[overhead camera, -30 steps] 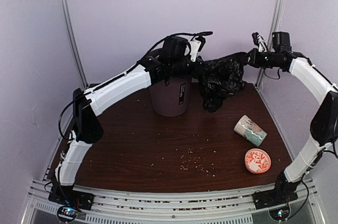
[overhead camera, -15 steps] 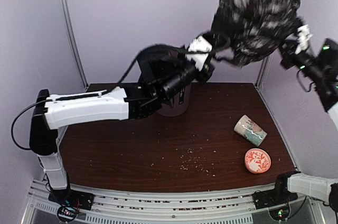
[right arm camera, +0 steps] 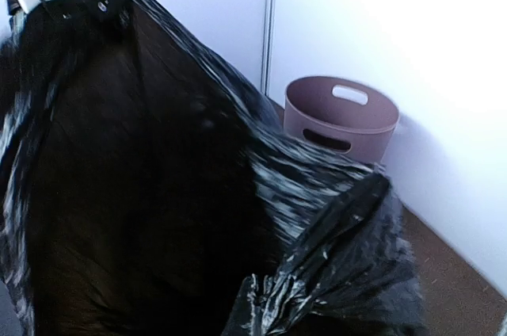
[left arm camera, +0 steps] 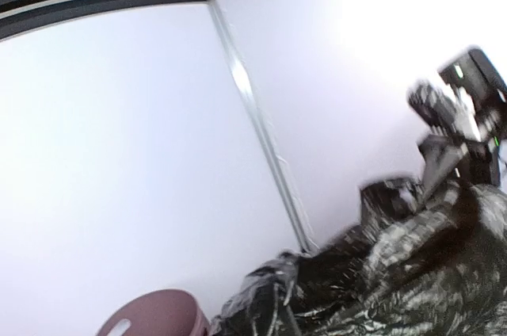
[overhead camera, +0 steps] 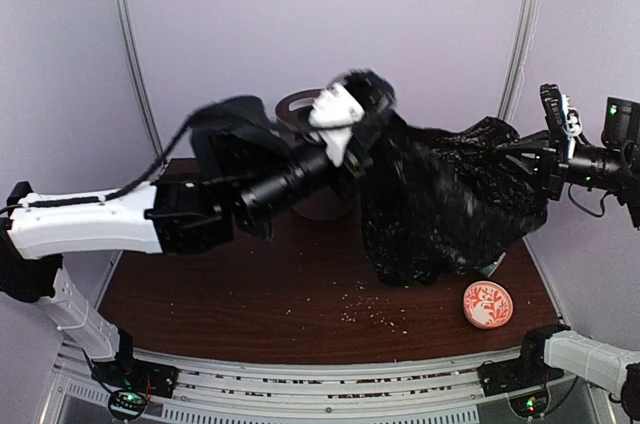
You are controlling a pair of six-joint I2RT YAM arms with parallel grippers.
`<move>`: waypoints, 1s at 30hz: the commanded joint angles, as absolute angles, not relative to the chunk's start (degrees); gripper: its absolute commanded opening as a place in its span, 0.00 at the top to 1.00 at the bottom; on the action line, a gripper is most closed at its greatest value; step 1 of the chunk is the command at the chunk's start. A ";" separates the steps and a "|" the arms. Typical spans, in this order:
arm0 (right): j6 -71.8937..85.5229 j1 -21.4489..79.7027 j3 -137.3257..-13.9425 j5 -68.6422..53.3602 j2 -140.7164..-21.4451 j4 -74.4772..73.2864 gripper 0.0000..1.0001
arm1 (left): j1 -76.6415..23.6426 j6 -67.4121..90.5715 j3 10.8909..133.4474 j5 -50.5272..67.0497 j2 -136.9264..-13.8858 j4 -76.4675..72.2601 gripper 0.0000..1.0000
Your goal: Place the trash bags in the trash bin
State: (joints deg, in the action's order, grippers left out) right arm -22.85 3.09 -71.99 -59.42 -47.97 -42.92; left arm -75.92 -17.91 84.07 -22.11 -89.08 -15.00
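Observation:
A black trash bag (overhead camera: 450,199) hangs stretched in the air between my two grippers, above the right half of the table. My left gripper (overhead camera: 352,129) is shut on the bag's left edge, just right of the trash bin. My right gripper (overhead camera: 540,159) is shut on its right edge. The mauve-brown trash bin (overhead camera: 300,104) stands at the back, mostly hidden behind my left arm. The left wrist view shows the bin's rim (left arm camera: 150,316) beside the crinkled bag (left arm camera: 380,273). In the right wrist view the bag (right arm camera: 158,193) fills the frame and hides my fingers, with the bin (right arm camera: 341,118) beyond it.
An orange patterned round disc (overhead camera: 487,304) lies at the front right of the brown table (overhead camera: 200,294). Crumbs (overhead camera: 370,309) are scattered mid-table. The cabin's back wall and metal posts (overhead camera: 520,34) stand close behind the bin.
Half a second ago the bag was bunched high at the upper right. Now it hangs lower and spread out between both grippers, covering the mug. The left arm has swung lower.

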 commanded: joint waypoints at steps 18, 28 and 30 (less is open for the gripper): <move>6.39 2.66 -71.65 -33.11 -76.71 -16.24 1.00 | -56.69 -7.04 112.80 -10.63 -115.61 -1.77 1.00; 6.53 2.38 -101.27 -33.61 -74.86 -15.17 1.00 | -57.66 -12.13 135.66 -2.81 -119.02 -10.43 1.00; 5.03 2.37 -100.05 -35.29 -68.61 -9.66 1.00 | -59.51 -16.13 132.08 0.78 -114.52 -15.20 1.00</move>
